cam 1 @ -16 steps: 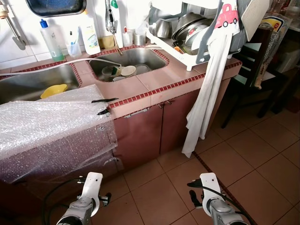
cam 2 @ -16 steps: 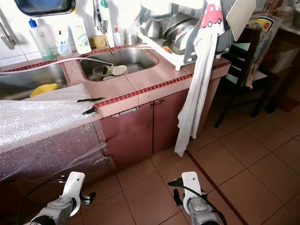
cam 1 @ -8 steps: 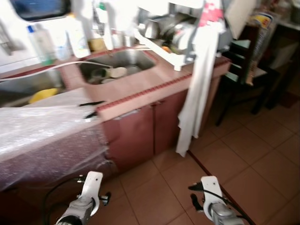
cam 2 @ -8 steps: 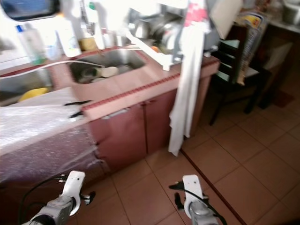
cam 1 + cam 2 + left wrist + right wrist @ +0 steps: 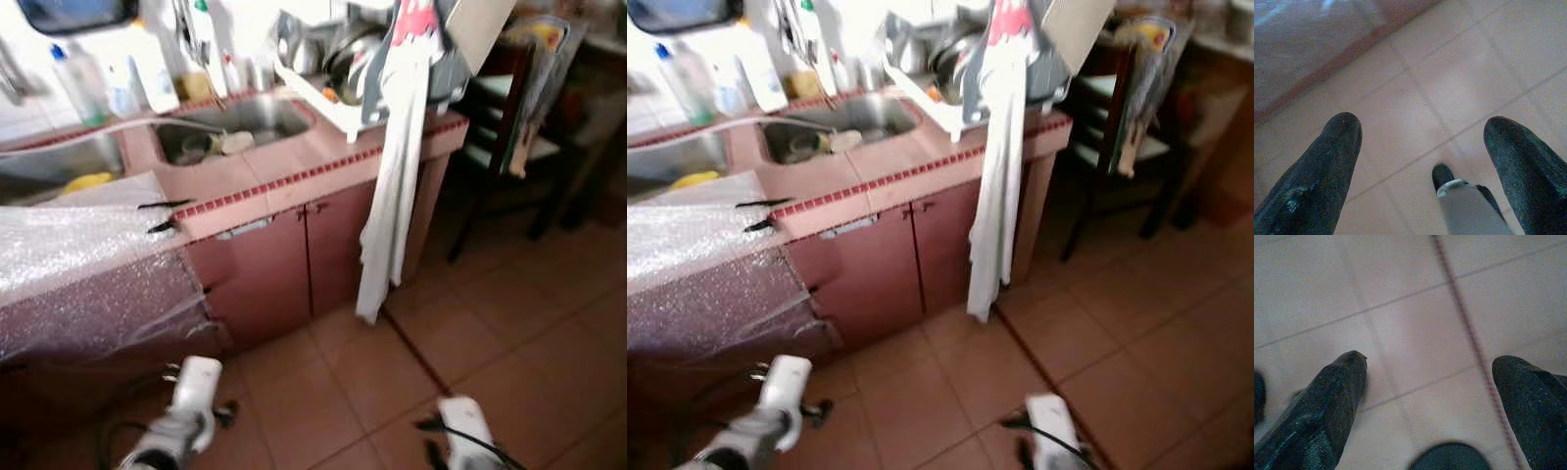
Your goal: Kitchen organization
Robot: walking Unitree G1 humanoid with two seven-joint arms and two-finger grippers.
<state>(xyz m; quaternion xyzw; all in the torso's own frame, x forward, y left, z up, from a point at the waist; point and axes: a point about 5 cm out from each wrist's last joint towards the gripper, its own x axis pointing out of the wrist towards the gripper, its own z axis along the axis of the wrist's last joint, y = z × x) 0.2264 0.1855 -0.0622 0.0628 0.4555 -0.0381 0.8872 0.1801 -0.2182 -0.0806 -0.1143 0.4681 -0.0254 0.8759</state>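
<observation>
A pink tiled kitchen counter (image 5: 294,181) runs across the back, with a steel sink (image 5: 230,122) holding a few dishes. A white dish rack (image 5: 343,69) full of pots and pans stands at its right end, and a white towel (image 5: 387,196) hangs from it down over the cabinet doors (image 5: 294,259). Both arms hang low over the floor. My left gripper (image 5: 1422,147) is open above the tiles. My right gripper (image 5: 1432,382) is open too, with bare floor between its fingers.
Bubble wrap (image 5: 88,264) drapes over the left end of the counter. Bottles (image 5: 127,78) line the wall behind the sinks, and a yellow bowl (image 5: 86,182) lies in the left basin. A dark chair (image 5: 509,127) stands to the right. Terracotta floor tiles (image 5: 470,323) spread in front.
The whole picture has shifted left and blurred: the camera is turning right, so the counter slid leftward and more floor and chair came into sight. Both arms still hang low.
</observation>
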